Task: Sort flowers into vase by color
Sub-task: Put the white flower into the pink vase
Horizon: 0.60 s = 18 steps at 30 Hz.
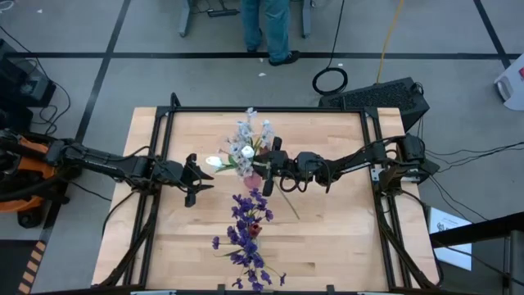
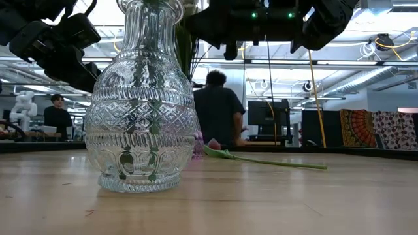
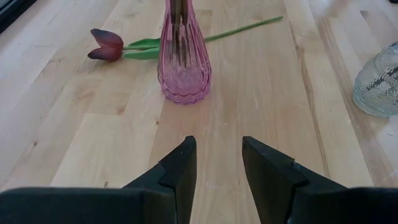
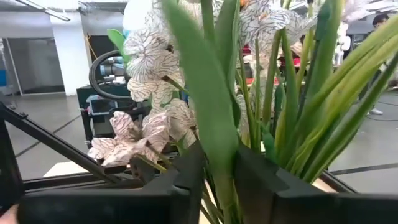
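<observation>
Sorting part-done: pale flowers in pink vase at frame centre, purple flowers in clear vase below, red tulip loose on wooden worktop; right gripper opening around a green stem, left gripper released; open workshop behind.

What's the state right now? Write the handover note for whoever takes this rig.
Left gripper: open, empty, above the table, facing the pink vase.
Right gripper: slightly open and opening around a green stem among the pale flowers standing in the pink vase.
Done: purple flowers are in the clear vase.
Left: the dark red tulip lies on the table beside the pink vase, not yet placed.
</observation>
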Motion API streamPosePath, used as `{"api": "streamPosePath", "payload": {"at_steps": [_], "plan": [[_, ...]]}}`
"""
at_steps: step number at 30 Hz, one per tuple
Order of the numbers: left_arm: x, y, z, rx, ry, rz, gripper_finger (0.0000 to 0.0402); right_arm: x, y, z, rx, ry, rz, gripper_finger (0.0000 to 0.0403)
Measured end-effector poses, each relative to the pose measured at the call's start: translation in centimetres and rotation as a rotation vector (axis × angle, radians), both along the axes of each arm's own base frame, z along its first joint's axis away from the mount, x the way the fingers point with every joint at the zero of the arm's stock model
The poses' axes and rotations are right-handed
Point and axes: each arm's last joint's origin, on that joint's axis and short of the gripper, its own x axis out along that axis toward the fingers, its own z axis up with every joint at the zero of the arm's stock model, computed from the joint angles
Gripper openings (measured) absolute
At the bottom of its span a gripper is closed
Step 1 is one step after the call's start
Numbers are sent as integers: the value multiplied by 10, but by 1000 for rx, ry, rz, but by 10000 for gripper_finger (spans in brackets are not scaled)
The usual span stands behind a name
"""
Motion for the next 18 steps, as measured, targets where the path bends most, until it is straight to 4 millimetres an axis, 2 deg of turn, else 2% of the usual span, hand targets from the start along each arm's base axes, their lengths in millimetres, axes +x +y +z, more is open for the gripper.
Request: {"api": "streamPosePath", "payload": {"at_steps": [4, 9, 18], "plan": [[0, 0, 0, -1, 0, 0, 136, -1, 1, 2, -33, 15, 0, 102], [0, 0, 0, -44, 0, 30, 136, -11, 1, 15, -69, 87, -2, 127], [0, 0, 0, -87, -1, 59, 136, -41, 0, 48, -40, 202, 8, 137]]}}
